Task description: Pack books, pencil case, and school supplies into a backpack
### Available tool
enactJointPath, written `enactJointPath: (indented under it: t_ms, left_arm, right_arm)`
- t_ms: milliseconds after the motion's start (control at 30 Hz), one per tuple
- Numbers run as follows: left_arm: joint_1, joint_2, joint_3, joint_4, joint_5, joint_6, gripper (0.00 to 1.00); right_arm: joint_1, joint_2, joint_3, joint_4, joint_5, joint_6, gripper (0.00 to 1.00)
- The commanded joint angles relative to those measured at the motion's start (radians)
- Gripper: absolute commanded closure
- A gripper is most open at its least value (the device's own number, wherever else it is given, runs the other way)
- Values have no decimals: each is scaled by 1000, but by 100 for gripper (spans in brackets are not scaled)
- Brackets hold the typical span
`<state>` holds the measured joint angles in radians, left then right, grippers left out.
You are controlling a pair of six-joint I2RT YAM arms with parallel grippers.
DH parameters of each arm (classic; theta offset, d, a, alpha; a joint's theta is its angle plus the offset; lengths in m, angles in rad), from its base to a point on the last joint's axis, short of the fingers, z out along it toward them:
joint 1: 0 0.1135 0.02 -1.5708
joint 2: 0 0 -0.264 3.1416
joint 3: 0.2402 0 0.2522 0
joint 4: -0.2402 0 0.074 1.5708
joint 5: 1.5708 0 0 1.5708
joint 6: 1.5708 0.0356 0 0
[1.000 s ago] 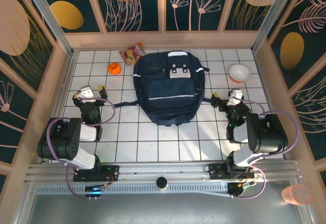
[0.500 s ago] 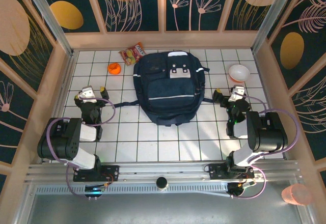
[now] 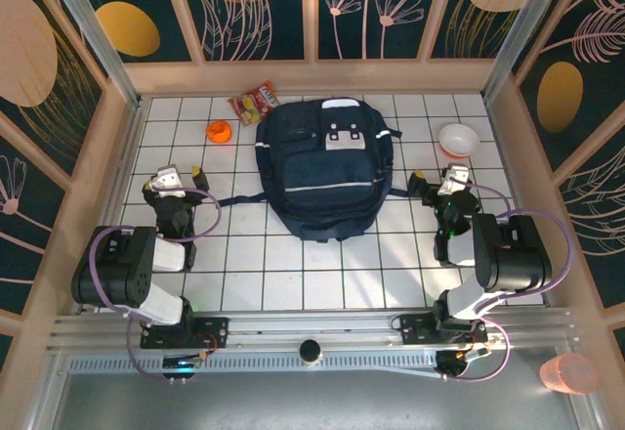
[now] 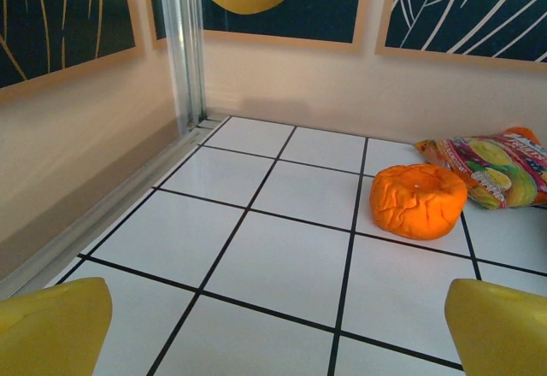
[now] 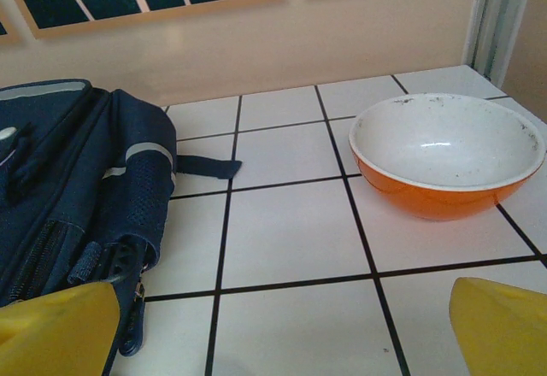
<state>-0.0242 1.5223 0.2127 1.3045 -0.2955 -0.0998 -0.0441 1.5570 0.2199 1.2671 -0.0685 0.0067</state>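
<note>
The navy-blue backpack [image 3: 322,166] lies flat in the middle of the tiled table, front patches up, its top toward the far wall. In the right wrist view its side pocket and a strap [image 5: 77,188] sit to the left of my right gripper [image 5: 282,333]. That gripper [image 3: 444,180] stands open just right of the backpack, with bare tile between its yellow fingertips [image 5: 500,325]. My left gripper [image 3: 174,178] is open too, left of the backpack, over bare tile [image 4: 278,342]. The books, pencil case and school supplies are out of view.
A small round orange object [image 3: 219,132] [image 4: 419,201] and a snack packet [image 3: 254,103] [image 4: 491,167] lie at the far left near the wall. An orange bowl with a white inside [image 3: 458,140] [image 5: 444,154] sits ahead of the right gripper. Wooden walls enclose the table.
The right gripper has shifted slightly away from its base, toward the bowl. The left gripper has barely moved. Both stay open.
</note>
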Motion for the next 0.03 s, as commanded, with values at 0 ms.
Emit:
enactJointPath:
  t_ms: [0]
  left_arm:
    - [7, -6, -1, 12, 9, -21, 1]
  right_arm:
    - [5, -2, 11, 24, 24, 8, 1]
